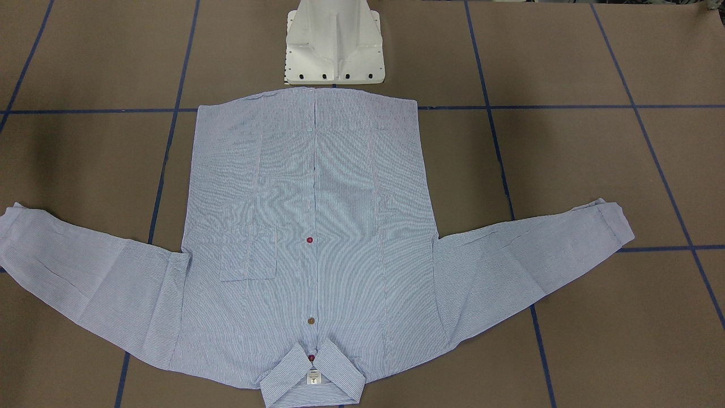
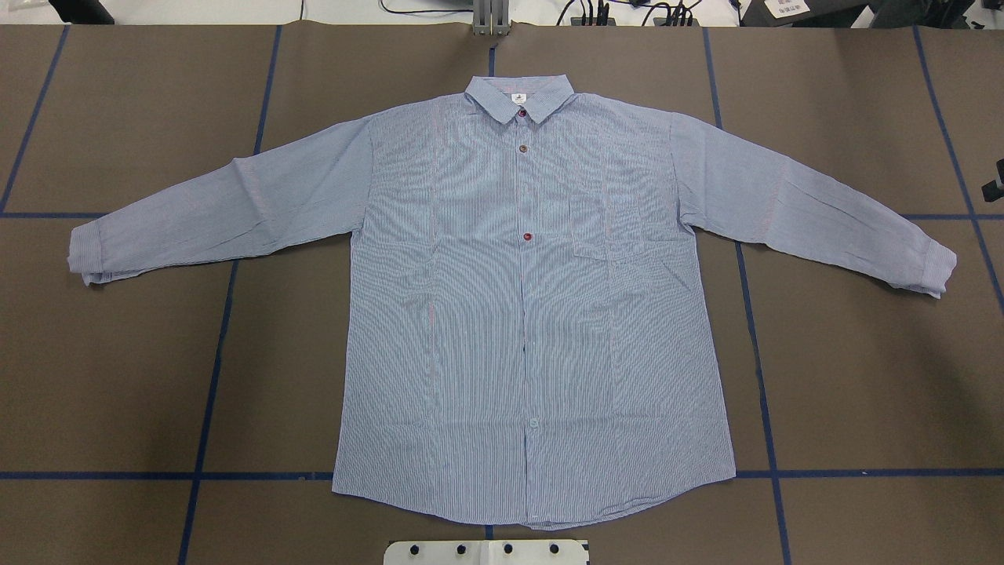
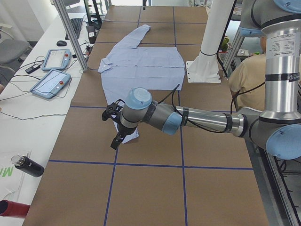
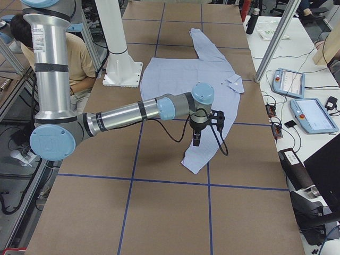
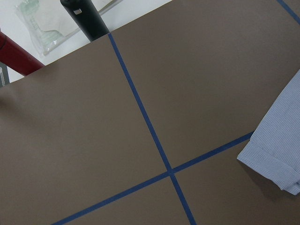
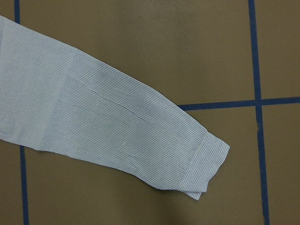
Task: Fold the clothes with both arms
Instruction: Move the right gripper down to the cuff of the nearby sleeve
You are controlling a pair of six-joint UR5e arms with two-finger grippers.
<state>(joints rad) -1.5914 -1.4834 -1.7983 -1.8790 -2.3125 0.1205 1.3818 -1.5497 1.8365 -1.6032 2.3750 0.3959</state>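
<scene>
Light blue-and-white finely striped button-up shirt (image 2: 533, 314) lies flat, centre of the brown blue-taped table (image 2: 118, 377): collar at 12 o'clock, cuffs at 9 and 3. Black 2-finger left gripper (image 3: 114, 139) and right gripper (image 4: 196, 138) hang near the cuffs, can't tell if clenched or released.

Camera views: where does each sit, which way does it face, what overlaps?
Front-facing: across table, facing robot, steeply down on shirt; pedestal at top.
Overhead: behind robot, forward-down on shirt; pedestal edge at bottom.
Exterior left: robot's-left table end, looking along table; left arm near.
Exterior right: opposite end; right arm near.
Left wrist: down at table, cuff at edge; no robot parts.
Right wrist: down on sleeve; no robot parts.
Shared: shirt in all six.
</scene>
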